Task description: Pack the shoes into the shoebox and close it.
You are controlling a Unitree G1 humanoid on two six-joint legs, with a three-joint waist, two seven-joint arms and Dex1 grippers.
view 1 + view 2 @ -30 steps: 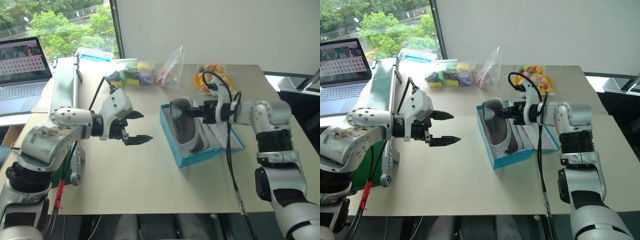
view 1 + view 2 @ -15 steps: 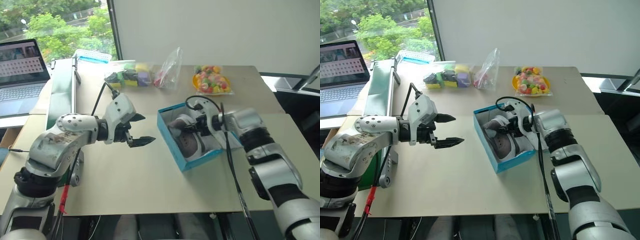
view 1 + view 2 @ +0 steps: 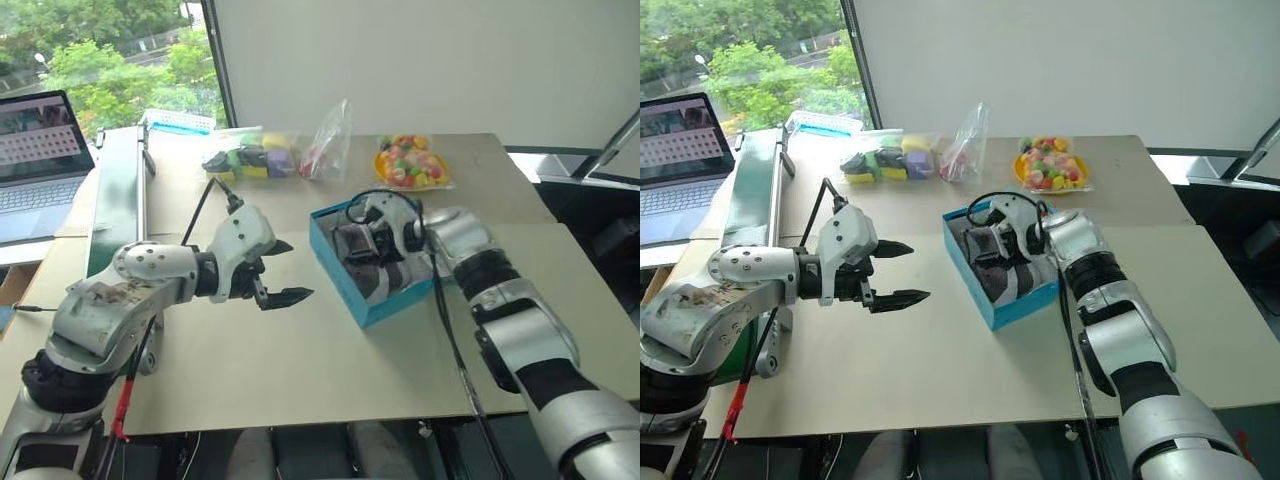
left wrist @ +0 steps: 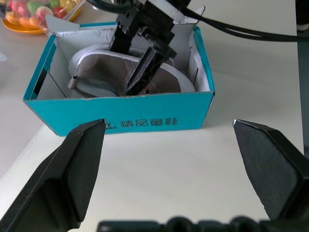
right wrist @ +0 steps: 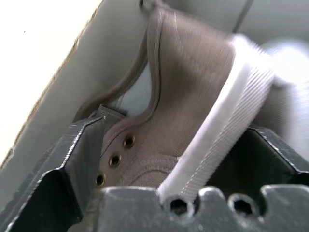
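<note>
The blue shoebox (image 3: 347, 288) stands open in the middle of the table, white inside. Grey shoes (image 4: 104, 72) with pale soles lie in it, one resting on the other. My right gripper (image 3: 986, 240) reaches down into the box from the right. In the right wrist view its fingers (image 5: 67, 159) stand wide apart on either side of a grey shoe (image 5: 183, 96), so it is open. My left gripper (image 3: 298, 268) hovers open and empty above the table, left of the box and facing its long blue wall (image 4: 120, 118).
A green conveyor belt (image 3: 115, 200) runs along the left side, with a laptop (image 3: 40, 150) beyond it. At the back lie bags of coloured blocks (image 3: 250, 160), a clear plastic bag (image 3: 328, 135) and a yellow plate of sweets (image 3: 405, 165).
My right gripper carried the shoe down into the box, rolled over and opened its fingers. The left gripper stayed about where it was. The camera view shifted a little.
</note>
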